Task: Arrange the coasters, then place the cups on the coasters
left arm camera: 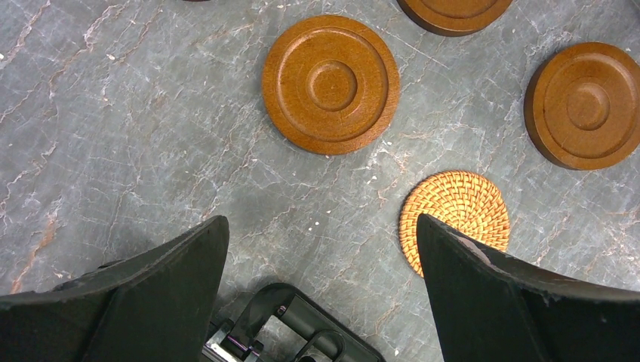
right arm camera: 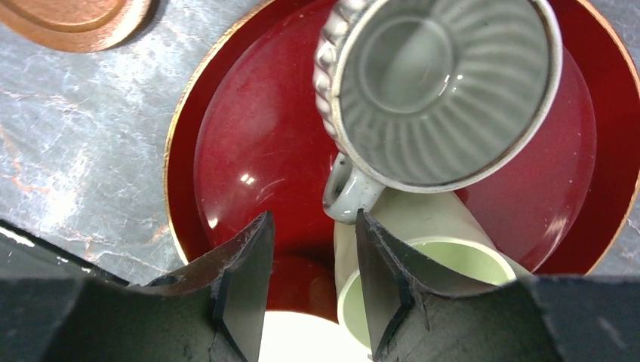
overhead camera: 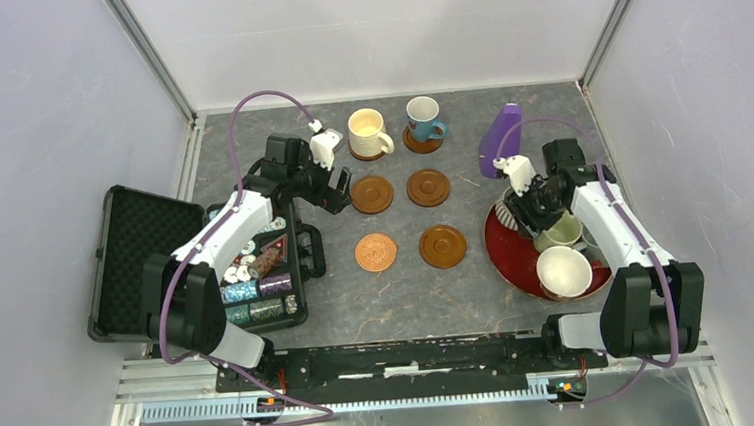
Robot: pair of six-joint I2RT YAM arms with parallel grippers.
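Alignment decides this grasp: right hand, jaws partly apart and empty, sits lower centre, just short of the grey ribbed ceramic mug handle over the round red tray (centre that handle first). Left hand hangs wide open near round brown wooden coasters.

1. A grey marbled surface fills the view, with pale walls on three sides.
2. On the left, a black case lies open, its foam-lined lid flat on the left side.
3. Striped poker chips sit in rows in the case's right half.
4. On the right is a round red tray with a thin gold rim.
5. A purple cone-shaped object is just beyond the tray's far edge.
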